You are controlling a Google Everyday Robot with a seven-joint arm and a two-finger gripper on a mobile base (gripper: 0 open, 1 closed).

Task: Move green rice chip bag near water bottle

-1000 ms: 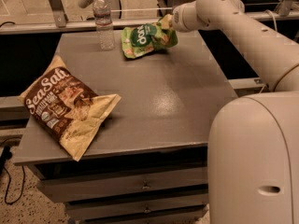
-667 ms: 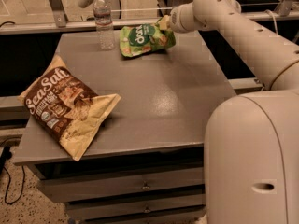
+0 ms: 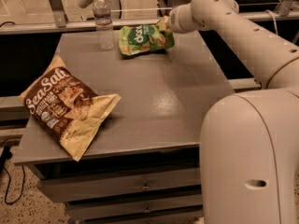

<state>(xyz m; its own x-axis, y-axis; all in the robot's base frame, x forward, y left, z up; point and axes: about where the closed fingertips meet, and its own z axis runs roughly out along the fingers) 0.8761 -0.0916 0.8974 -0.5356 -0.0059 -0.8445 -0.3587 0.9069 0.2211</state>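
Observation:
The green rice chip bag (image 3: 142, 38) is at the table's far side, just right of the water bottle (image 3: 103, 21), which stands upright at the far left edge. A small gap separates the two. My gripper (image 3: 165, 27) is at the bag's right end, opening at its crinkled edge, and the bag's left end rests on or just above the table (image 3: 163, 97). The fingers are mostly hidden behind the bag and the wrist.
A large brown-and-cream "Sea Salt" bag (image 3: 65, 106) lies at the table's near left, overhanging the front corner. My arm (image 3: 243, 36) reaches in from the right. A metal rail (image 3: 56, 27) runs behind the table. Drawers sit below the tabletop.
My gripper has carried the green bag slightly left, toward the water bottle. The bottle and the Sea Salt bag have not moved.

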